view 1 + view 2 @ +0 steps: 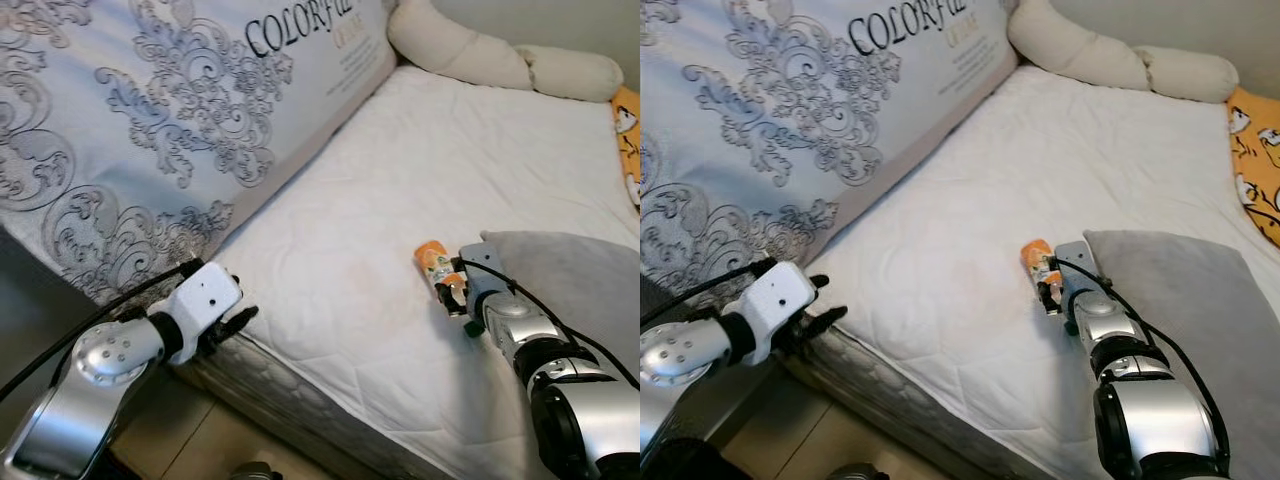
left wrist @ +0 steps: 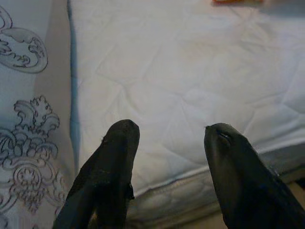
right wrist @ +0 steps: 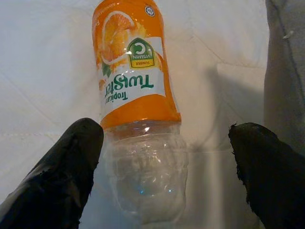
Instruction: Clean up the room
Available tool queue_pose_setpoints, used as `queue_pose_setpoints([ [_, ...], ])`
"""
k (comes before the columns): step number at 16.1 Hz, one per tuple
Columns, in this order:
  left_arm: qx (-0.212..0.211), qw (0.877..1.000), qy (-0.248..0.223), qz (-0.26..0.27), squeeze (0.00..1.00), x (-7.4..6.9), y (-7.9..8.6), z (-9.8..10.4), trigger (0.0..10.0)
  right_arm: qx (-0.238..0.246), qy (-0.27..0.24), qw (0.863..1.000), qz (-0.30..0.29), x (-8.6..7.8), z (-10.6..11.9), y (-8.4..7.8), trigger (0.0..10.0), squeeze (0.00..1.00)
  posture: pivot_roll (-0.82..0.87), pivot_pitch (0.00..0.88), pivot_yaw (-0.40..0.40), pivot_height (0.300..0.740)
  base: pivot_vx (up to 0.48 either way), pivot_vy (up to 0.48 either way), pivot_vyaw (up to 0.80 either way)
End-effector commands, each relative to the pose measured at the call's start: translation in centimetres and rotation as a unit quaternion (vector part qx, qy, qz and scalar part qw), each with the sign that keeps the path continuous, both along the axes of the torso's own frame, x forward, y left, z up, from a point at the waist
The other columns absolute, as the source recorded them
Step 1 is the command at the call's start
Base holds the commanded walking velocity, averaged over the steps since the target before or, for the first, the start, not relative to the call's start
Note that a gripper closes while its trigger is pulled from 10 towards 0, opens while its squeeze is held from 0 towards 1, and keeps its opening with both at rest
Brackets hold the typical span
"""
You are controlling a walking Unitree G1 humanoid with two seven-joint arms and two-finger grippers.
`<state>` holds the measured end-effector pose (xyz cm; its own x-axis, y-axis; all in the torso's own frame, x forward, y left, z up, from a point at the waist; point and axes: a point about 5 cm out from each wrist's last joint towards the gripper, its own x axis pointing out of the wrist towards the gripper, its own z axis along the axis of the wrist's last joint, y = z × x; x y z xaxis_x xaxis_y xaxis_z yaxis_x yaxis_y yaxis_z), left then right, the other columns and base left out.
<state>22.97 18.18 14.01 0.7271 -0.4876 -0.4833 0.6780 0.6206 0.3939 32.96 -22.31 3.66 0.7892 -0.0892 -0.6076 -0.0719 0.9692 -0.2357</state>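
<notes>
At the bed's near edge the left gripper is held wide open and empty. On the white mattress 1 orange bottle is seen lying, just beside 1 grey pillow, between the spread fingers of the right gripper, not yet gripped. The round bottle could be nudged and rolled away if 1 finger touches first. 2 grippers are counted.

A white quilted mattress fills the room — a patterned mattress leaning alongside, tan floor below.
</notes>
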Motion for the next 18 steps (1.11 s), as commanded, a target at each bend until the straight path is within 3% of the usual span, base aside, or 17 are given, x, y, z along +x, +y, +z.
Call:
queue_pose_setpoints([
  [1,0.000,1.000,0.005,-0.007,0.00,-0.2,0.0,0.3,10.0,-0.001,-0.007,1.000,-0.008,0.2,0.3,-0.2,10.0,0.00,0.30,0.000,-0.010,0.740,0.000,0.000,0.00],
  [6,0.005,0.999,0.032,-0.033,0.00,-1.5,0.1,1.0,10.0,0.043,0.029,0.998,-0.037,-1.3,-1.6,0.0,10.0,0.00,0.33,0.074,0.022,0.740,0.000,0.000,0.00],
  [7,0.007,0.999,0.036,-0.035,0.00,-1.7,0.2,1.0,10.0,0.051,0.037,0.997,-0.039,-1.7,-2.0,0.1,6.5,0.00,0.34,0.085,0.028,0.740,0.000,0.000,0.00],
  [8,0.008,0.999,0.039,-0.035,0.00,-1.8,0.3,1.1,10.0,0.050,0.041,0.997,-0.039,-1.9,-2.2,0.0,4.6,0.00,0.34,0.090,0.029,0.740,0.000,0.000,0.00],
  [9,0.009,0.998,0.046,-0.037,0.00,-2.1,0.4,1.1,10.0,0.052,0.045,0.997,-0.041,-2.2,-2.5,-0.1,4.6,0.00,0.34,0.098,0.035,0.740,0.000,0.000,0.00],
  [10,0.010,0.998,0.049,-0.038,0.00,-2.2,0.4,1.1,10.0,0.056,0.047,0.996,-0.045,-2.3,-2.6,-0.1,3.3,0.00,0.34,0.107,0.041,0.740,0.000,0.000,0.00],
  [11,0.010,0.998,0.050,-0.039,0.00,-2.3,0.4,1.1,10.0,0.057,0.047,0.996,-0.046,-2.4,-2.7,-0.2,0.6,0.00,0.34,0.107,0.042,0.740,0.000,0.000,0.00],
  [12,0.010,0.998,0.051,-0.039,0.00,-2.3,0.4,1.2,10.0,0.060,0.047,0.996,-0.048,-2.4,-2.7,-0.2,0.0,0.00,0.34,0.109,0.043,0.740,0.000,0.000,0.00],
  [18,0.005,0.998,0.046,-0.039,0.00,-1.6,0.1,1.2,10.0,0.065,0.035,0.996,-0.045,-1.9,-2.1,-0.1,0.0,0.00,0.33,0.070,0.029,0.740,0.000,0.000,0.00],
])
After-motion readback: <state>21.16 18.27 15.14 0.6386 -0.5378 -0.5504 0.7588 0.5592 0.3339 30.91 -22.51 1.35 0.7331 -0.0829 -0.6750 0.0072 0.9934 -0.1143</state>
